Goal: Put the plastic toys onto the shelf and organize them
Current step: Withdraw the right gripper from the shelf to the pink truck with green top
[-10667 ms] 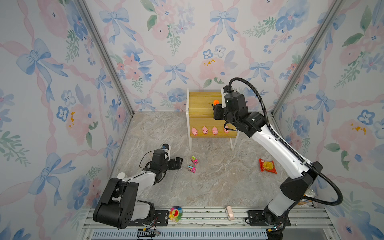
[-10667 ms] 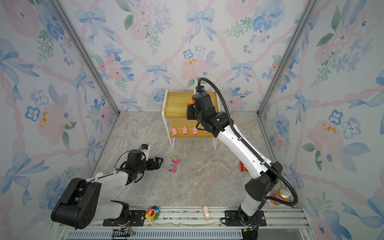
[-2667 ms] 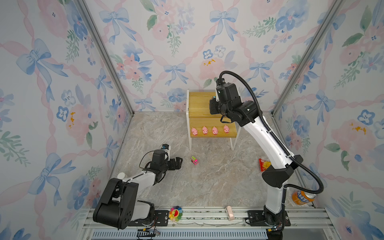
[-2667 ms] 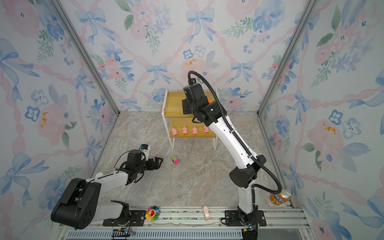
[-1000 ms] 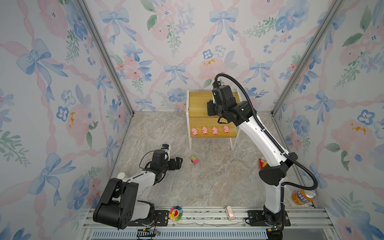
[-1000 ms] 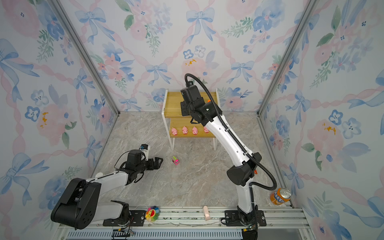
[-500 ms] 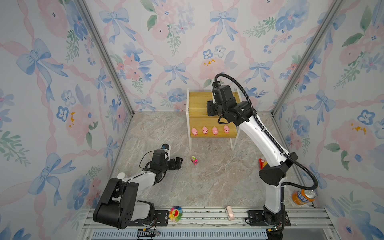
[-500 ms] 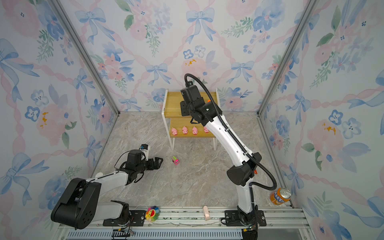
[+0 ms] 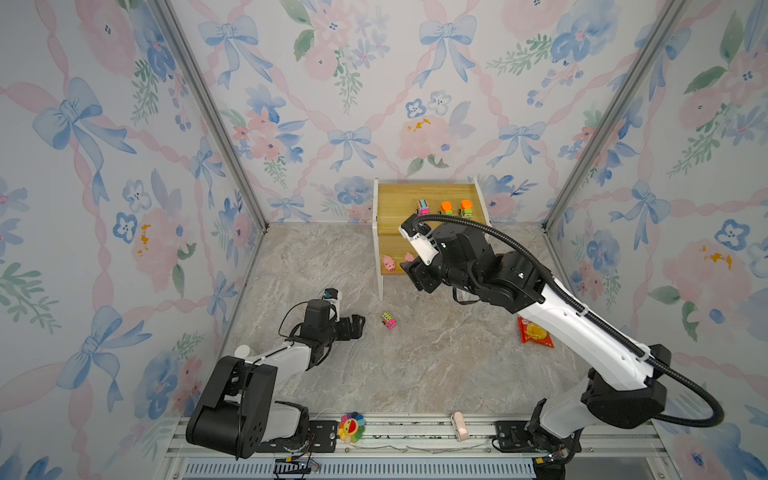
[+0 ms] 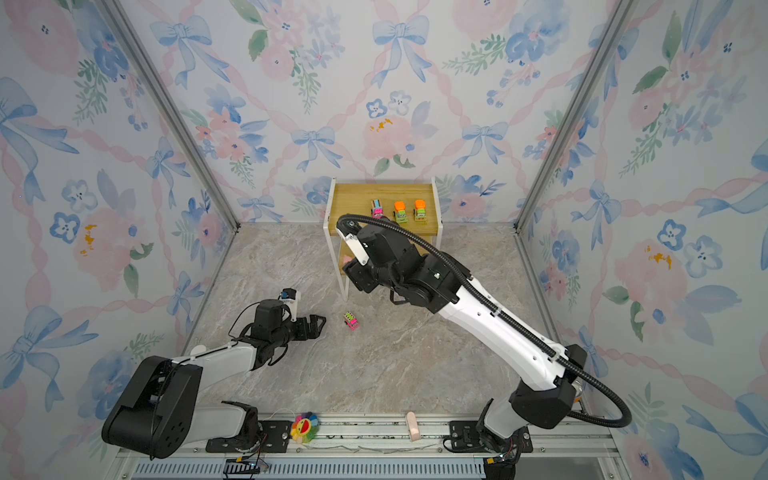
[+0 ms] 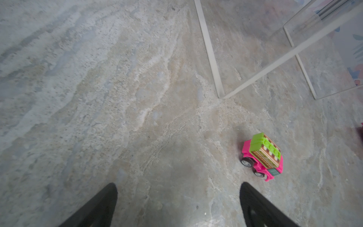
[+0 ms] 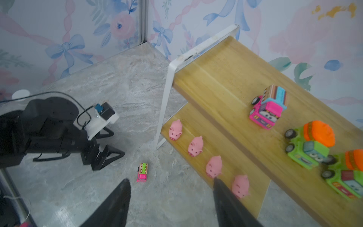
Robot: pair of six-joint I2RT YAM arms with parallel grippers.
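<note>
- The right pincer (image 12: 170,179) is wide open and holds nothing, in front of the shelf (image 12: 216,74).
- The left pincer (image 11: 177,184) is open too, low over the surface (image 11: 98,98).
- One pink truck (image 11: 262,158) sits on the surface near it.
- Four pigs (image 12: 195,146) line the low board; three trucks (image 12: 308,145) sit on top.

Bright even light; wrist views slightly blurred.

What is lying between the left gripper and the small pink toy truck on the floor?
Nothing: only bare marbled floor separates the left gripper from the pink striped-top truck, seen in a top view.
</note>
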